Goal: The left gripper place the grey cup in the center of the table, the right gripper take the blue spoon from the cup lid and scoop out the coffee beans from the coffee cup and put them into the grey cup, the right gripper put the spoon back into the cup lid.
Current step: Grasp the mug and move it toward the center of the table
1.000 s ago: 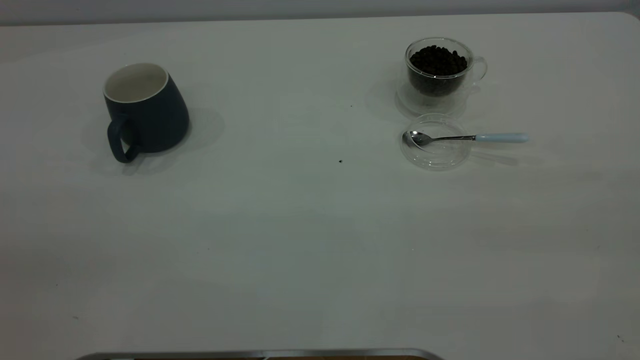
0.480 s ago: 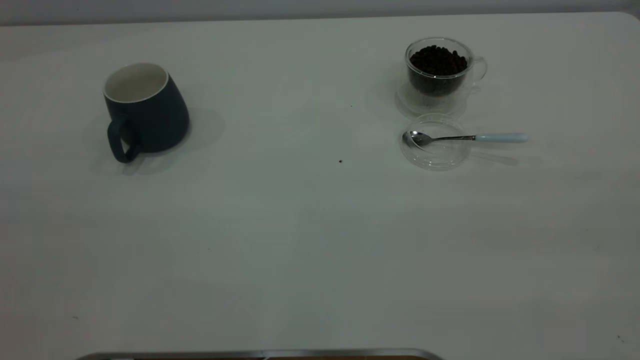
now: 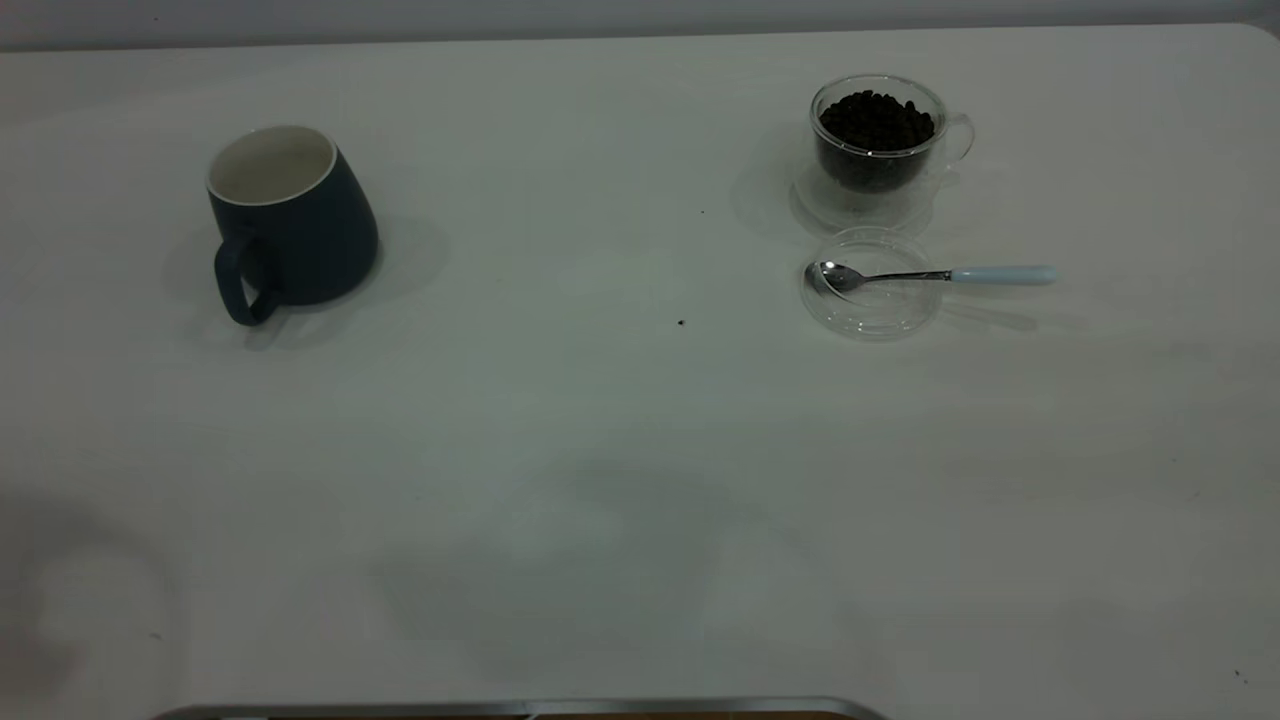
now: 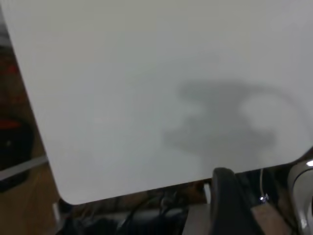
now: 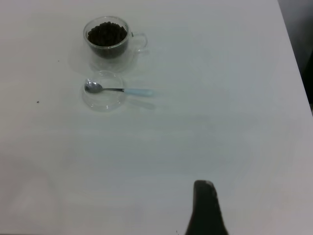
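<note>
grey cup pos: upper left of ext frame, upright on surface, well apart from frame centre. Not yet moved.
cup look: dark slate body, wider at base, white inside, empty. Loop handle points toward lower-left of frame.
key relation: left gripper not visible in ext view; only shadows at lower left/lower centre. Left wrist cam shows bare surface near its edge + a shadow, no cup. So cup lies well away from it, toward upper part of ext frame. Judgement: long reach needed, handle side is the nearer face.
left fingers: only one dark finger tip in wrist view, cannot tell if spread or closed.
right gripper: likewise one dark tip, state cannot tell. Well apart from its targets.
blue spoon: bowl in cup lid, pale handle sticks out over rim toward frame right; long axis roughly horizontal.
coffee cup: just above lid, upper right, full of coffee beans.
stray: 1 dark speck mid-surface, maybe a bean.
</note>
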Robot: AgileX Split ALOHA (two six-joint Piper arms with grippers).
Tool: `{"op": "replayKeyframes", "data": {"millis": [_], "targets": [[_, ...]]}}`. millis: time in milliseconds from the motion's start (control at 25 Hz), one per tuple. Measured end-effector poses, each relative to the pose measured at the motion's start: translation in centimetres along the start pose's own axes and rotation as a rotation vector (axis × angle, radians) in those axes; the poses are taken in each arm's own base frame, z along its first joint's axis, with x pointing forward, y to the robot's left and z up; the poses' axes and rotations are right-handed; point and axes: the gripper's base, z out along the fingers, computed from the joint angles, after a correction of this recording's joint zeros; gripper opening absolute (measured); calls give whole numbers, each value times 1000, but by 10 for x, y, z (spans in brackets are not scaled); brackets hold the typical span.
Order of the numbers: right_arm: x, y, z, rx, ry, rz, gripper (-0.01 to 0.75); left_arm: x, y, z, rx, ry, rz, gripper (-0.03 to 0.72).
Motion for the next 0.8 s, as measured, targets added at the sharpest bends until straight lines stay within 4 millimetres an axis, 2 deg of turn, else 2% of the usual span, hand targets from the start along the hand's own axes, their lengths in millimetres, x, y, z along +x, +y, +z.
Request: {"op": "replayKeyframes", "data": {"millis": [160,280,360,600,800], "targets": [[0,0,0,0,0,0,588,-29,3,22,-4,11,19,466],[0,0,0,0,0,0,588,-44,9,50,-8,22,15,466],[0,0,0,0,0,0,588,-50,21,70,-21,24,-14,466],[0,0,0,0,0,0,588,-44,61,116,-30,78,20,466],[0,0,0,0,0,0,588,-38,81,145,1,102,222,466]]}}
